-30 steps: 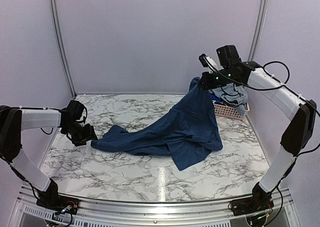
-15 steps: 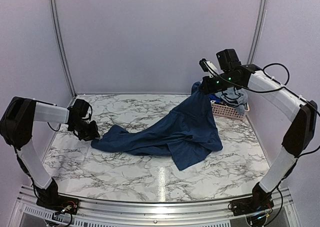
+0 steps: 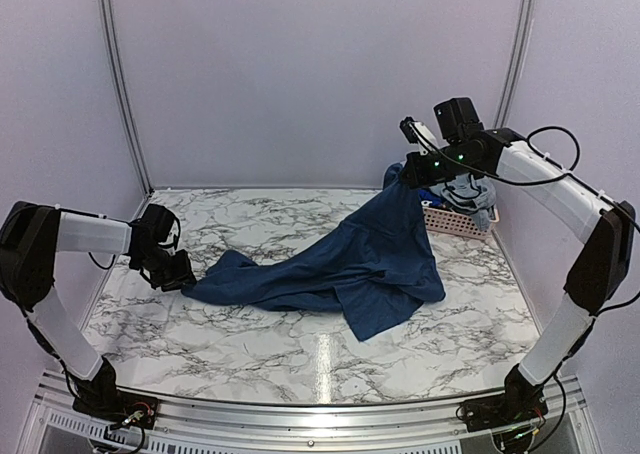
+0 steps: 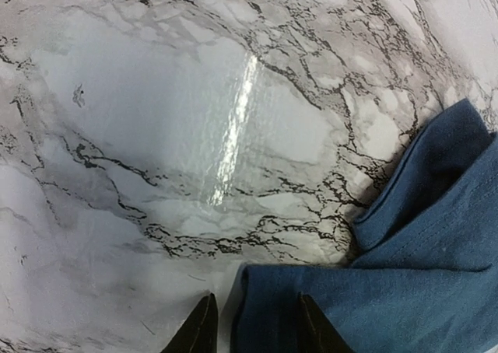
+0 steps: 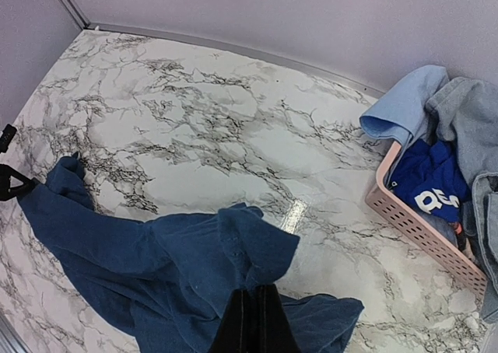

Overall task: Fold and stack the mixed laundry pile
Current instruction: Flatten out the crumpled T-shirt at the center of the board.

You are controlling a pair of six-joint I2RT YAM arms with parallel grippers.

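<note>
A dark navy shirt (image 3: 340, 264) is stretched from the marble table up to my right gripper (image 3: 405, 170), which is shut on a bunch of its cloth and holds it high beside the basket. In the right wrist view the cloth (image 5: 156, 252) hangs from that gripper (image 5: 253, 306). My left gripper (image 3: 183, 271) is low at the shirt's left corner. Its jaws (image 4: 257, 326) stand apart and straddle the corner's edge (image 4: 389, 291), with a gap beside the left finger. The other pieces of the mixed laundry pile (image 5: 436, 174) lie in the basket.
The pink perforated basket (image 3: 455, 222) stands at the back right against the wall, with light-blue, grey and bright-blue garments hanging over its rim (image 5: 420, 228). Bare marble table (image 3: 300, 359) lies in front of the shirt. Walls close in the left, back and right.
My left gripper has stayed at the shirt's left corner and its jaws have narrowed around the edge. The right gripper has barely moved and keeps the shirt up.
</note>
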